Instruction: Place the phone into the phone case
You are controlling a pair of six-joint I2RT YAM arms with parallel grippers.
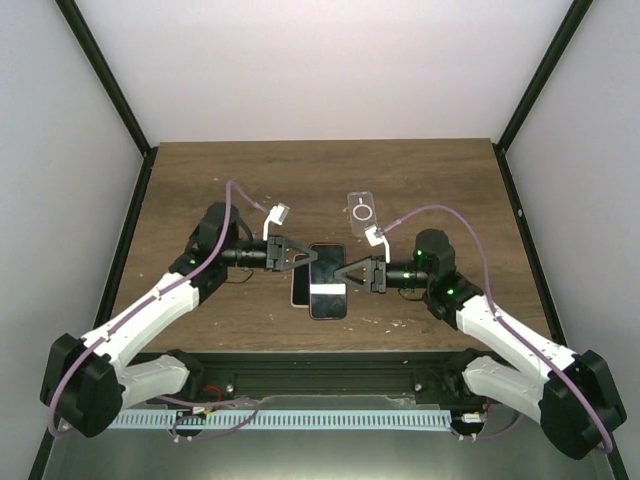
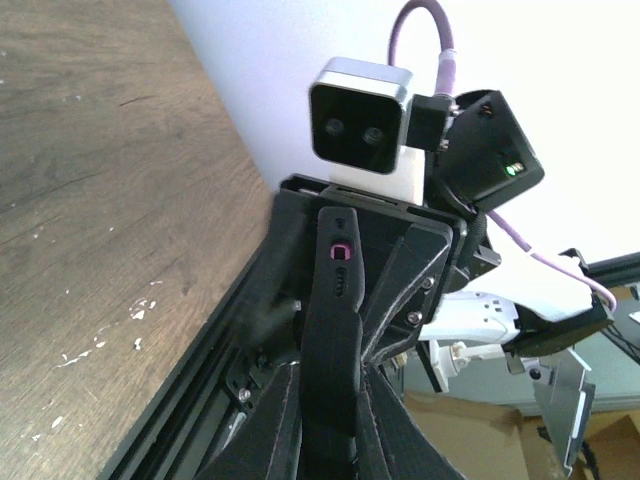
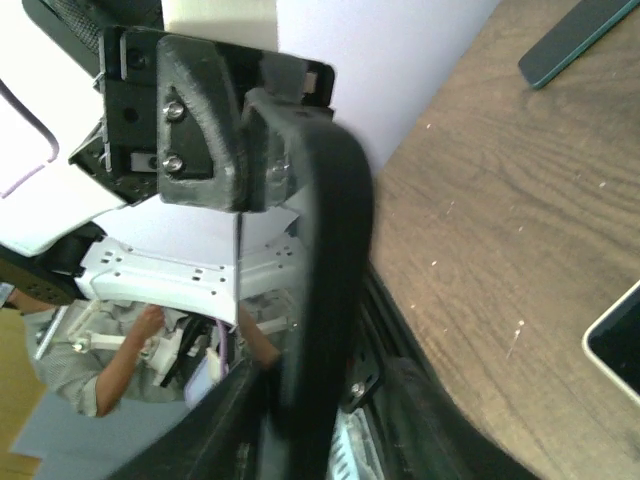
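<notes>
Fingers of your left gripper (image 1: 297, 254) were clamped tight on the glossy black phone (image 1: 327, 282), with a pink-tinted port (image 2: 341, 251) at its end, at the table's (image 1: 200, 190) middle. Your right gripper (image 1: 349, 272) bracketed its other side, grip unclear. The ring-marked clear phone case (image 1: 362, 210) lay just beyond.

— What's happening mid-table (image 1: 200, 180)?
— The left gripper (image 1: 298, 253) is pinching the dark phone (image 1: 328, 285); the right gripper (image 1: 348, 272) is flanking its other side.
— And the clear phone case (image 1: 361, 209)?
— It's lying just beyond them.
</notes>
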